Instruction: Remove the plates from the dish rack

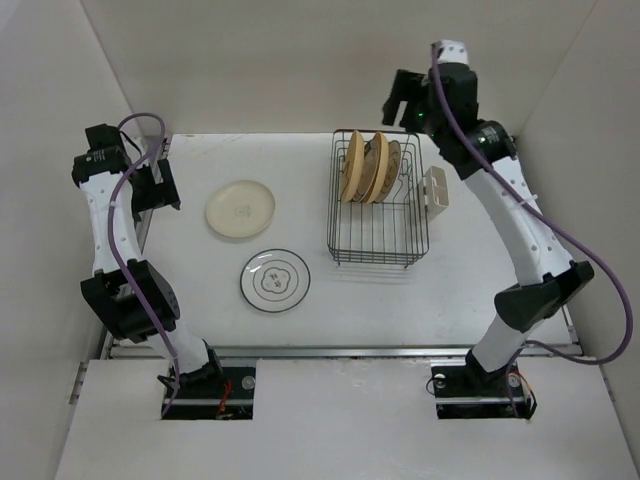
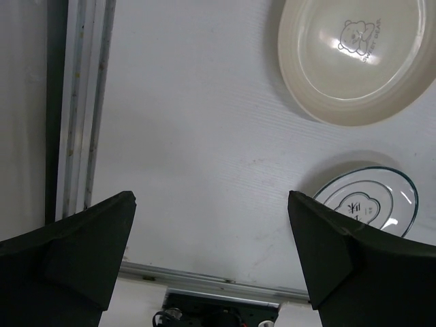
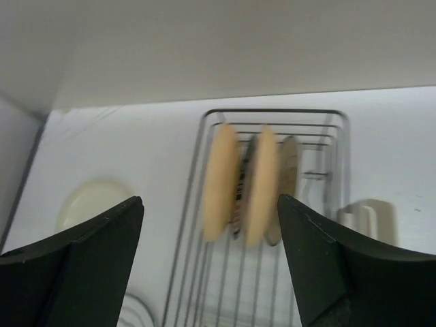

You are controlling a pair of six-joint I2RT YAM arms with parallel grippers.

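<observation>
Your right fingers point(image 3: 354, 266) are spread wide and empty, up by the far end of the dish rack point(image 1: 380, 245), where the plates point(image 3: 262, 184) stand on edge. Lower one finger each side of one plate, then squeeze softly. Your left fingers point(image 2: 75, 259) are spread too.

Top external: looks steeply down from above and behind the arm bases, far enough back to take in the whole table point(image 1: 250, 165). Left wrist: hangs closer, over the nine o'clock side, facing down; catches the cream plate point(image 2: 357, 58) at one o'clock and the ringed plate point(image 2: 368, 201) at four. Right wrist: sits high, tilted down onto the dish rack point(image 3: 272, 111), blurred. Shares the cream plate across all three.
</observation>
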